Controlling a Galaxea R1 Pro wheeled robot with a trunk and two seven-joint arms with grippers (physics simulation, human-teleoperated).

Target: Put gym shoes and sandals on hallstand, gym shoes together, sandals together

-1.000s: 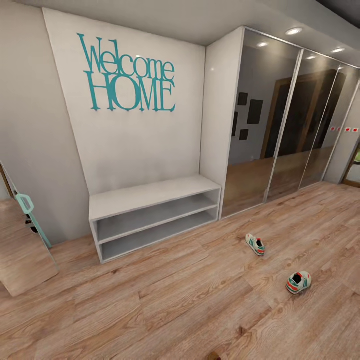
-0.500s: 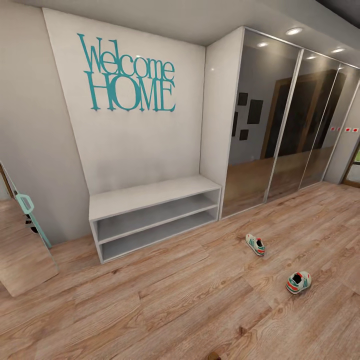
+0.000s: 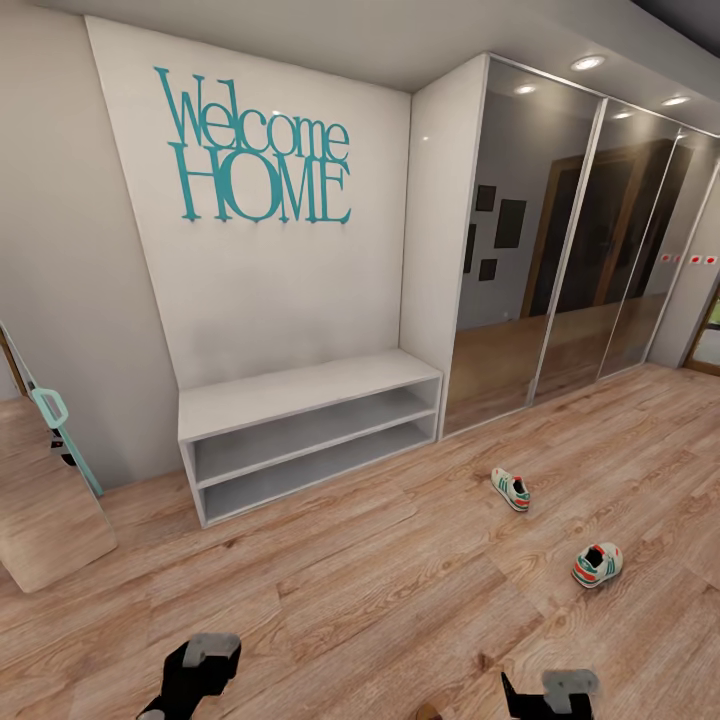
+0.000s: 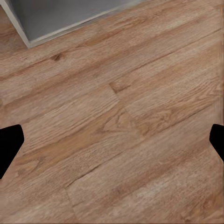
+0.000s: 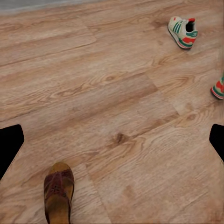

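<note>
Two off-white gym shoes with green stripes lie apart on the corridor floor, one nearer the mirrored wardrobe and one further right. The right wrist view shows both, one whole and one cut by the frame edge, plus a brown sandal close to the camera. A sliver of that sandal sits at the head view's bottom edge. My left gripper and right gripper hang open over bare planks, holding nothing. The hallstand is in view.
The hallstand, a grey two-slot bench, stands against the wall under teal "Welcome HOME" letters; its corner is near my left gripper. Mirrored wardrobe doors run to the right. A teal-framed mirror leans at the left.
Both arms have come up into the bottom edge of the head view. The shoes and furniture have not moved.
</note>
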